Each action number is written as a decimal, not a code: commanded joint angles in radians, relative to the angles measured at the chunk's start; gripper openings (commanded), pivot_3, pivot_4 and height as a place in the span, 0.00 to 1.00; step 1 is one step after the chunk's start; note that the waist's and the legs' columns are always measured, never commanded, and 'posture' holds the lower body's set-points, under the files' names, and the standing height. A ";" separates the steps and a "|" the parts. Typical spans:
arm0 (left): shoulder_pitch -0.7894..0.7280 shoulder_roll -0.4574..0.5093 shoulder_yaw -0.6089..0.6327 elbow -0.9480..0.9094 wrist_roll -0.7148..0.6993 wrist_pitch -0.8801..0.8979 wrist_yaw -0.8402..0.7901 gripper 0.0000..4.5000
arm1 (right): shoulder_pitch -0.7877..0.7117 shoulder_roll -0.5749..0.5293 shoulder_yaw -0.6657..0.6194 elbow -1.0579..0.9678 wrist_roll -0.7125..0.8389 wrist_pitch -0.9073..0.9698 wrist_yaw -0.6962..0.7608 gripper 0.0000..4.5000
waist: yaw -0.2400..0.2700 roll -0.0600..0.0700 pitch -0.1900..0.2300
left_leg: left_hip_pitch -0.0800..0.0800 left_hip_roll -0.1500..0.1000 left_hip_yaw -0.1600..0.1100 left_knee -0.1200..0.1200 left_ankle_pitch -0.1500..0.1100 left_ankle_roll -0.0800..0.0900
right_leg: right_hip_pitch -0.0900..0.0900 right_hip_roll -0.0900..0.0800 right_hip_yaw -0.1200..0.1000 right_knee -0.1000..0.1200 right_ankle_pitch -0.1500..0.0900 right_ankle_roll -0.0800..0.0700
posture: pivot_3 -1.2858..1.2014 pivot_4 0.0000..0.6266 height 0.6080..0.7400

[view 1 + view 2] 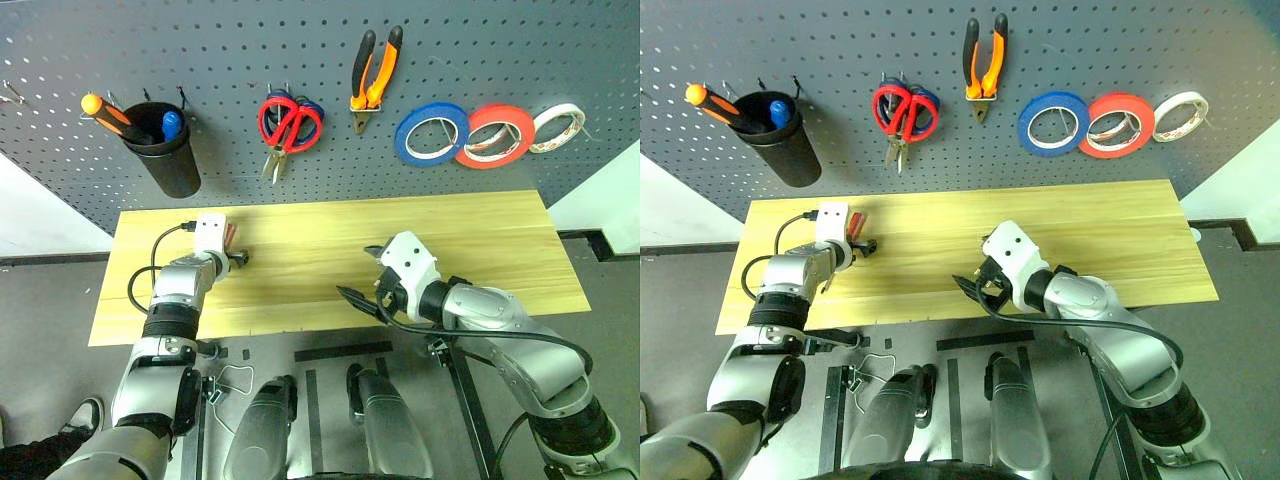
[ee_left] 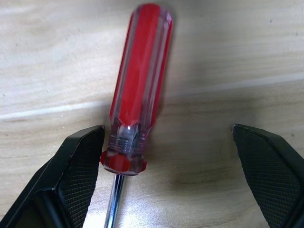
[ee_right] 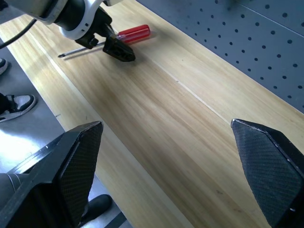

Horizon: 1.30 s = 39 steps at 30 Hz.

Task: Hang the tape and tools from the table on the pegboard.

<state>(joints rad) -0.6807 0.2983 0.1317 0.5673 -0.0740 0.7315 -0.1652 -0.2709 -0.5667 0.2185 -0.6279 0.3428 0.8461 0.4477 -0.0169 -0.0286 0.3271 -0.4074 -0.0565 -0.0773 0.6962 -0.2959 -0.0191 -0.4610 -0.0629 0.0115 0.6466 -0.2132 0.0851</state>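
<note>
**Sam:** Looking at the pegboard point(image 1: 80, 40), what was already hung up?

**Mia:** Lots! The blue tape point(image 1: 431, 133) hung at about 1 o'clock from the table's middle, next to a red roll point(image 1: 499, 136) and a white roll point(image 1: 558, 127). The red scissors point(image 1: 287, 125) hung at 12 o'clock with the blades down. The pliers point(image 1: 374, 75) hung just to the right of them, nose down. A black cup point(image 1: 166, 150) at 10 o'clock held two more tools.

**Sam:** So what was left on the table point(image 1: 480, 240)?

**Mia:** One red screwdriver point(image 2: 137, 90). It lay flat near the left end, at about 9 o'clock. I think it was the last thing to hang.

**Sam:** Which way did it point?

**Mia:** It lay longways across the table, back to front. The fat red handle pointed at the pegboard, toward 12 o'clock. The thin metal tip pointed at the robot, toward 6 o'clock.

**Sam:** Did the robot have it?

**Mia:** Not yet. The left gripper point(image 2: 171, 175) was low over it with its fingers spread wide, one on each side. One finger point(image 2: 78, 166) sat right beside the collar of the handle. Nothing was squeezed.

**Sam:** And the other arm?

**Mia:** The right gripper point(image 3: 166, 166) hung over the middle of the table, near the front edge. Its fingers were wide apart too, with nothing between them.
</note>
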 commanded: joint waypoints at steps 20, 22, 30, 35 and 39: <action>0.095 -0.017 -0.092 -0.294 -0.040 0.068 -0.131 0.19 | 0.006 0.008 -0.015 0.000 -0.031 -0.050 0.009 1.00 | 0.004 0.000 0.005 | 0.000 0.000 0.000 -0.008 0.000 -0.001 | -0.001 -0.001 0.000 -0.008 0.000 0.000 | 0.52 0.53 1.00; 0.118 -0.015 -0.102 -0.331 -0.038 0.081 -0.137 0.19 | -0.002 0.008 -0.014 0.013 -0.037 -0.068 0.017 1.00 | 0.006 -0.001 0.005 | 0.000 0.000 -0.001 -0.011 0.001 -0.002 | -0.001 -0.001 0.000 -0.011 0.000 0.000 | 0.52 0.50 1.00; 0.210 -0.009 -0.121 -0.519 -0.045 0.157 -0.133 0.19 | -0.038 0.012 -0.012 0.104 -0.075 -0.161 0.051 1.00 | 0.011 -0.001 0.001 | -0.001 0.000 -0.001 -0.014 0.004 -0.006 | -0.001 0.000 0.000 -0.014 0.000 0.000 | 0.54 0.38 1.00; 0.269 -0.020 -0.141 -0.607 -0.047 0.185 -0.126 0.19 | -0.034 -0.008 -0.033 0.128 -0.068 -0.228 0.113 1.00 | 0.027 0.000 -0.015 | -0.001 0.000 0.000 -0.014 0.004 -0.007 | -0.001 0.000 0.000 -0.015 0.000 0.000 | 0.55 0.31 1.00; 0.296 -0.017 -0.143 -0.685 -0.032 0.170 -0.102 0.19 | -0.019 -0.016 -0.098 0.114 -0.019 -0.286 0.176 1.00 | 0.038 -0.001 -0.038 | -0.001 0.000 -0.001 -0.014 0.004 -0.007 | 0.000 0.000 -0.001 -0.016 0.000 0.000 | 0.56 0.25 1.00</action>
<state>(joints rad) -0.3887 0.2744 -0.0118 -0.0512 -0.1168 0.9168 -0.2800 -0.2957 -0.5726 0.1704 -0.4762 0.2968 0.6027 0.5968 0.0213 -0.0295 0.2894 -0.4088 -0.0564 -0.0779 0.6822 -0.2919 -0.0262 -0.4612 -0.0629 0.0103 0.6308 -0.2130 0.0851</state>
